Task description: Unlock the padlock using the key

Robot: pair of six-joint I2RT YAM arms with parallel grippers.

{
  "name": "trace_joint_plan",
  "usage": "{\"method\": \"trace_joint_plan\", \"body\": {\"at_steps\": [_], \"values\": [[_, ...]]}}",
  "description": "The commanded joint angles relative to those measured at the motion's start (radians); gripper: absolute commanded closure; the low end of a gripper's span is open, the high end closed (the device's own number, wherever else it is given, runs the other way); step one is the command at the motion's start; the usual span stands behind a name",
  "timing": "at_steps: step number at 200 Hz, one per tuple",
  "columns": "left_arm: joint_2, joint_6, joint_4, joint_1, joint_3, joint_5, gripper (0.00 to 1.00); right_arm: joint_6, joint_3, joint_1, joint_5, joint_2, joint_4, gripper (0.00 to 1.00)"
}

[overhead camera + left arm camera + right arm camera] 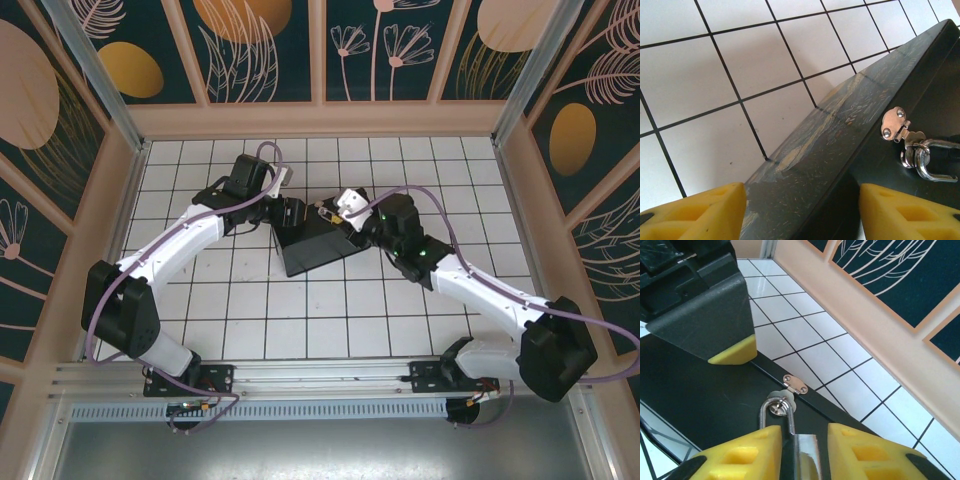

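A black box [312, 250] with a painted lid stands tilted at mid-table. My left gripper [800, 195] clamps its corner, and the box [840, 130] spans the space between the yellow pads. One of those fingers [732, 354] presses on the dark face [700, 405]. The silver padlock [807, 457] hangs by its shackle from the hasp [796, 384]. My right gripper [804, 432] straddles the padlock body, with slim gaps on both sides. From the left wrist, the padlock [927, 162] shows at the right. The key is out of view. From above, both grippers [288, 215] [340, 222] meet at the box's far edge.
The white tiled floor [250, 320] lies around the box. A wooden wall [880, 340] runs close on the right. Patterned panels fence the back and sides. A metal rail [320, 375] crosses the near edge by the arm bases.
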Motion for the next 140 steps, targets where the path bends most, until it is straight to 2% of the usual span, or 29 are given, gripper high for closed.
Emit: {"method": "trace_joint_plan", "body": {"at_steps": [1, 18, 34, 52, 61, 76, 85, 98, 111, 140], "values": [[0.018, 0.013, -0.063, 0.000, 0.009, -0.033, 0.39, 0.135, 0.036, -0.063, 0.016, 0.024, -0.018, 0.68], [0.020, 0.015, -0.066, 0.000, 0.016, -0.041, 0.39, 0.187, 0.072, -0.097, 0.049, 0.041, -0.064, 0.67], [0.024, 0.013, -0.069, 0.000, 0.024, -0.049, 0.39, 0.249, 0.095, -0.097, 0.051, 0.038, -0.082, 0.63], [0.025, 0.012, -0.074, 0.000, 0.038, -0.050, 0.39, 0.356, 0.227, -0.126, 0.009, 0.100, -0.253, 0.67], [0.025, 0.011, -0.073, 0.001, 0.042, -0.048, 0.39, 0.344, 0.248, -0.125, 0.020, 0.101, -0.270, 0.67], [0.026, 0.010, -0.081, 0.000, 0.053, -0.056, 0.39, 0.324, 0.216, -0.094, 0.042, 0.059, -0.225, 0.63], [0.023, 0.010, -0.085, 0.000, 0.060, -0.064, 0.39, 0.346, 0.230, -0.096, 0.021, 0.051, -0.241, 0.62], [0.015, 0.005, -0.091, 0.000, 0.070, -0.079, 0.38, 0.342, 0.241, -0.085, -0.027, 0.047, -0.284, 0.56], [0.002, 0.000, -0.093, 0.000, 0.077, -0.086, 0.35, 0.302, 0.242, -0.060, -0.045, 0.056, -0.333, 0.49], [-0.028, -0.009, -0.113, 0.001, 0.100, -0.100, 0.29, 0.281, 0.257, -0.055, 0.001, 0.102, -0.383, 0.44]]}}
